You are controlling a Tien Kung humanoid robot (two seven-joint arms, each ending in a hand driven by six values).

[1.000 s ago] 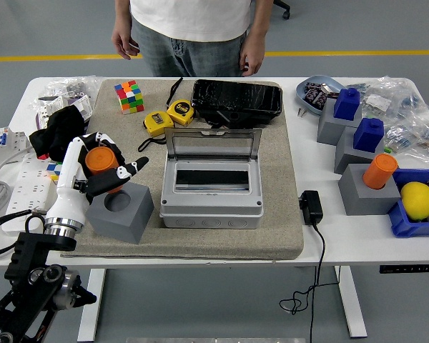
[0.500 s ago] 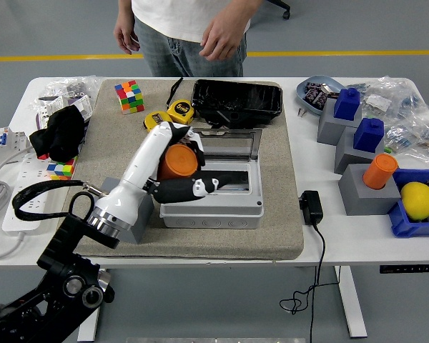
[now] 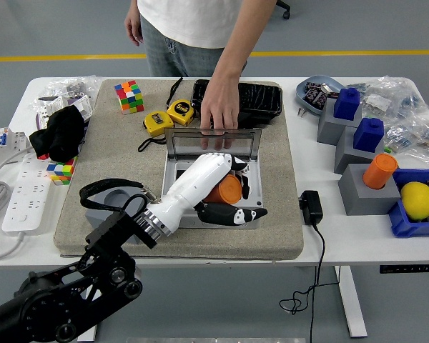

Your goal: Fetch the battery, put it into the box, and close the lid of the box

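One robot hand, the left hand, reaches in from the lower left on a glossy white forearm and curls its black fingers around the battery, a smooth orange cylinder held over the open box at the frame's centre. The box is grey plastic, rectangular, its clear-windowed lid standing upright at the back. A person's hand rests on the lid's top edge. The box sits on a coarse beige mat covering the middle of the white table. A grey block with a round socket lies left of the box. A second orange cylinder stands in another grey block at right. Beyond the table, grey floor carries a yellow line.
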